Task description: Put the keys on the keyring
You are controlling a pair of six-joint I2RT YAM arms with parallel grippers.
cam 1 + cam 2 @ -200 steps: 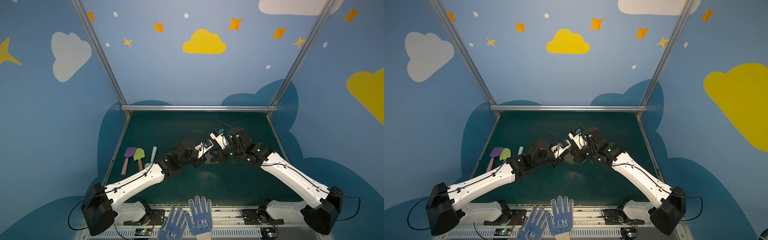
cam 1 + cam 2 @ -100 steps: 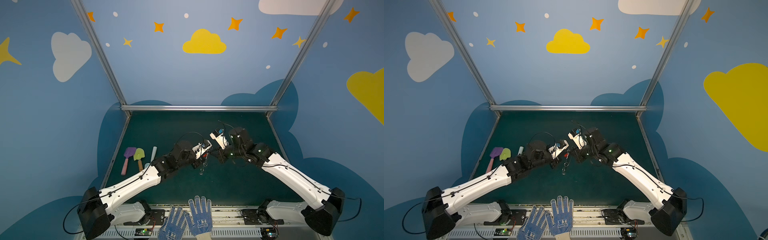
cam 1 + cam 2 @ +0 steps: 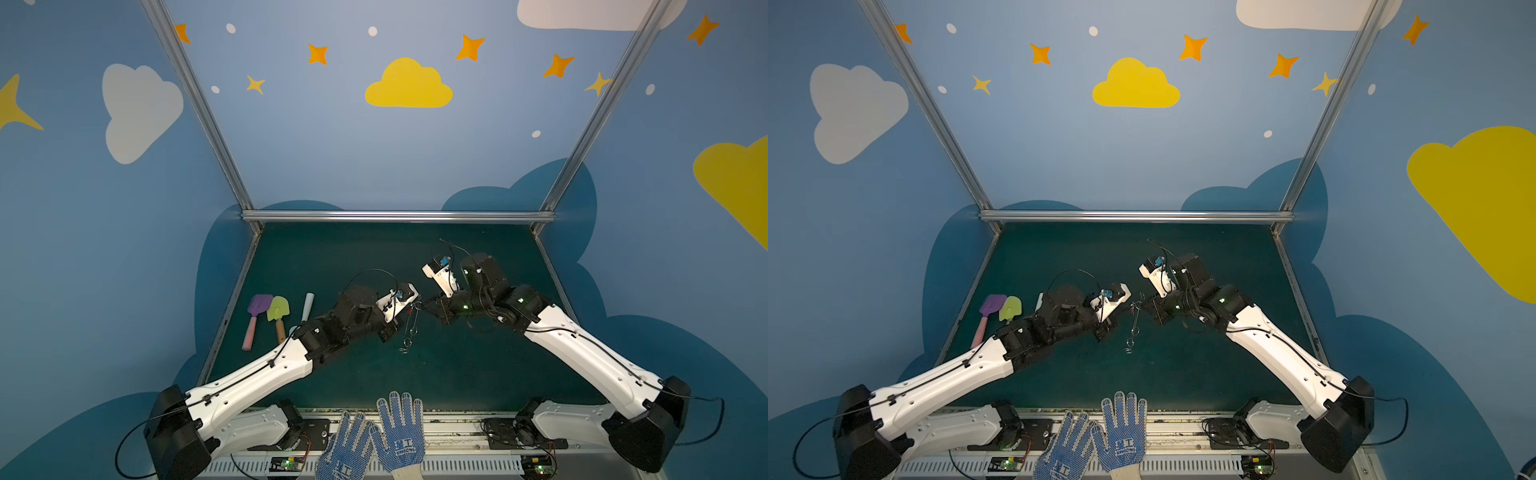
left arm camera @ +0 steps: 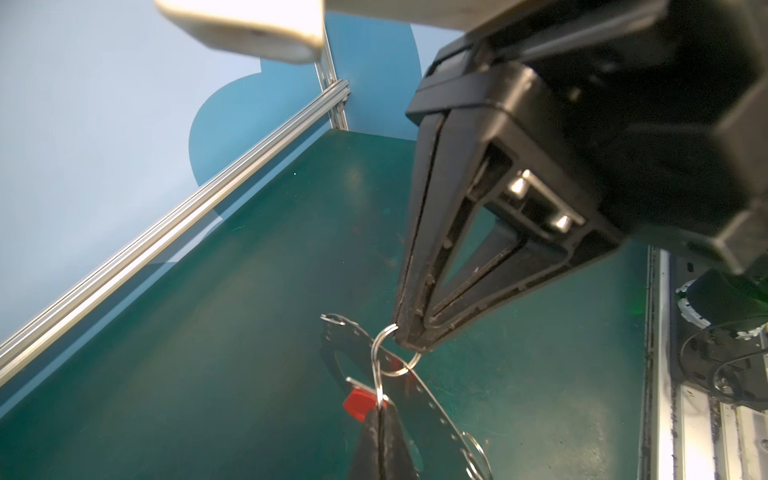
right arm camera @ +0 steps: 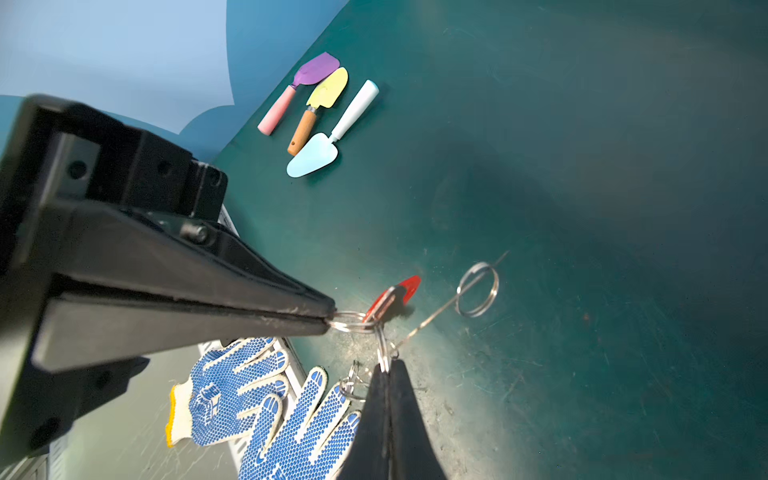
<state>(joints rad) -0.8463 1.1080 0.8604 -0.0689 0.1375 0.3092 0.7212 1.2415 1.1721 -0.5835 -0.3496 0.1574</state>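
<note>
Both sets of jaws meet above the middle of the green desk point(image 3: 457, 374), the left arm point(image 3: 266, 374) reaching in from 7 o'clock and the right arm point(image 3: 582, 357) from 4 o'clock; the left jaws are pressed fully together, their tips pinching the key's split ring point(image 5: 353, 322); the keys point(image 5: 409, 286), a red tag with a sliver of silver metal beside it, hang on that ring just past the tips; the right jaws are likewise closed tight, nipping a second split ring point(image 4: 375, 347); the two rings touch and seem to be linked, though the pictures do not settle it; the keyring point(image 4: 349, 338), a dark flat plate with tiny holes along its rim, hangs from the second ring between the two arms, seen nearly edge-on in both top views and pointing down toward 6 o'clock; a loose ring point(image 5: 495, 286) sits on its rim farther along; whether its lowest end touches the desk I cannot tell; three toy shovels point(image 3: 277, 308) lie side by side well apart at 9 o'clock of the keyring, near the desk's edge; a pair of blue-dotted gloves point(image 3: 401, 432) rests at 6 o'clock, beyond the desk's front edge.
</note>
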